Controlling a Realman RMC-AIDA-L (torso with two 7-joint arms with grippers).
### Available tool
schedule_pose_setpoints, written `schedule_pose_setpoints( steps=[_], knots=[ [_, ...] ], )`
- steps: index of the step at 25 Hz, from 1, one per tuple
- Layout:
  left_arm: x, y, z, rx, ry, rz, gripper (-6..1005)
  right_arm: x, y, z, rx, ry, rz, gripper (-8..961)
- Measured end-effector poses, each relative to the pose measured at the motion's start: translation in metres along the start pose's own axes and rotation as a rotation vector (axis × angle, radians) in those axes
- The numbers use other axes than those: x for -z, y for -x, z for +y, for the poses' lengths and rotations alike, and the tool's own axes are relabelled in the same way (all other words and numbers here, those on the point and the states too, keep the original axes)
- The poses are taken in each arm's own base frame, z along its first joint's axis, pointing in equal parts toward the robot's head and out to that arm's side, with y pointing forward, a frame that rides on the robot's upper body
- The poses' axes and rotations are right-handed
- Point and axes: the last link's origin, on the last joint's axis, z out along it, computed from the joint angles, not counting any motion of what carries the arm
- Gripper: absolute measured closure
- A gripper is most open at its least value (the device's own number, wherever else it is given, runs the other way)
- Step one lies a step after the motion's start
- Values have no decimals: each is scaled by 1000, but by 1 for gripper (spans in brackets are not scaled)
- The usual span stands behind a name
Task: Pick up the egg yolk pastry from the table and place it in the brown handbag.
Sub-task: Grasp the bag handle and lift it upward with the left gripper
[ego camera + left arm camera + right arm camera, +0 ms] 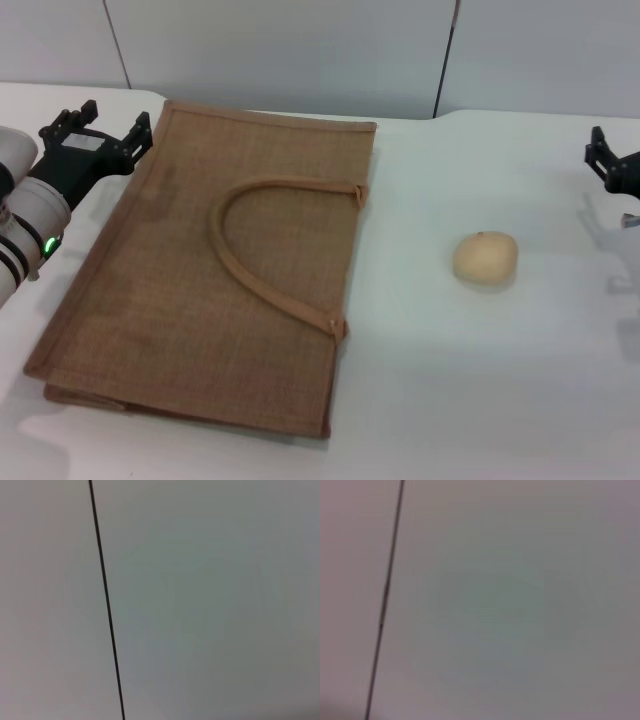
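Note:
The egg yolk pastry, a small round pale tan bun, lies on the white table right of centre. The brown handbag lies flat on the table's left half, with its tan handle on top. My left gripper is open and empty, hovering beside the bag's far left corner. My right gripper sits at the right edge of the head view, beyond and to the right of the pastry, partly cut off. Neither wrist view shows the pastry or the bag.
A grey panelled wall stands behind the table. The left wrist view shows only this wall with a dark vertical seam. The right wrist view shows the same kind of wall and seam. Bare tabletop surrounds the pastry.

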Motion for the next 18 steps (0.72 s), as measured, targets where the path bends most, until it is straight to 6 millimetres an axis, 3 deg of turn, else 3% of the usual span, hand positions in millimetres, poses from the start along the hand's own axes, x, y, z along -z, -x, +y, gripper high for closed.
schedule_pose_setpoints(
  steps=[11,18],
  knots=[
    [-2,1,2,-5,9,-10,279,13,-12,-4,5,-12,8,80],
    [-2,1,2,-7,6,-11,280,11,-12,-6,11,-14,16,82]
  ],
)
